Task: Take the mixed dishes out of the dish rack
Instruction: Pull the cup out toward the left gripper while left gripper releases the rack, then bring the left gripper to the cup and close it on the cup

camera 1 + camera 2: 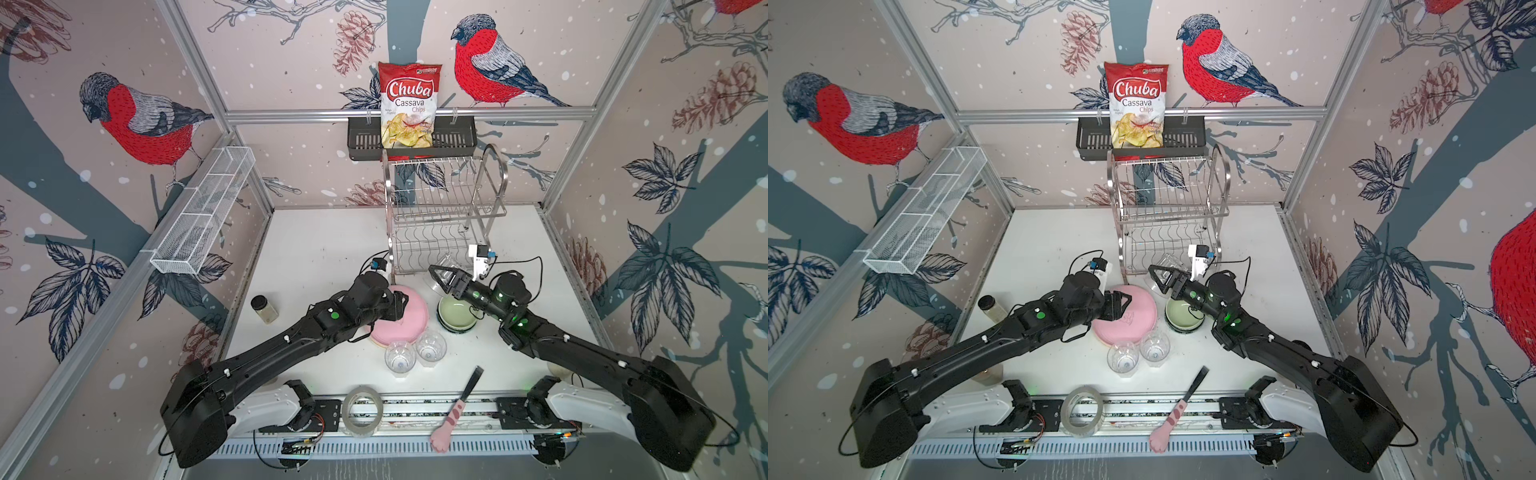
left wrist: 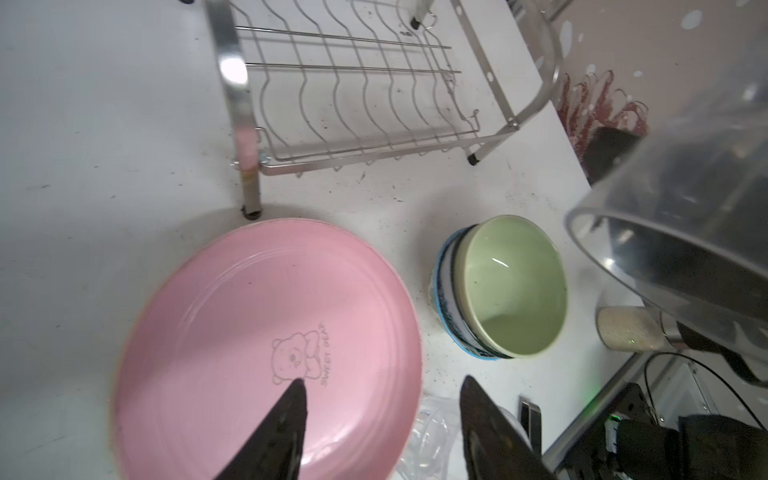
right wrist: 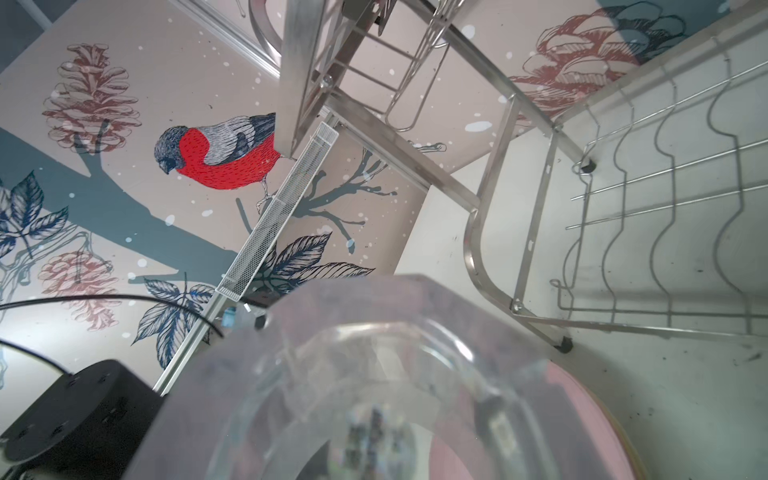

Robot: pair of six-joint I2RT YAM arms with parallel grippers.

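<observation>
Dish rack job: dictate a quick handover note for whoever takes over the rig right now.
Left tool: open above the pink plate, holding nothing.
Right tool: shut on a clear glass, held in front of the dish rack, whose tiers both look empty.
Done: pink plate atop its stack, pale green bowl nested in others, two glasses on the table.
Left: set the held glass down.

Twin manipulators: the matte-black jointed left arm [image 1: 266, 357] and the matching right arm [image 1: 582, 345], each on a glossy white rounded base housing [image 1: 270, 401]. Round green dots [image 1: 333, 315] mark the wrists (the right arm's glow). Thin black cables [image 3: 120, 296] feed white wrist cameras [image 1: 478, 257]. The left gripper [image 2: 382, 380] has black wedge-shaped fingers [image 2: 286, 419].
</observation>
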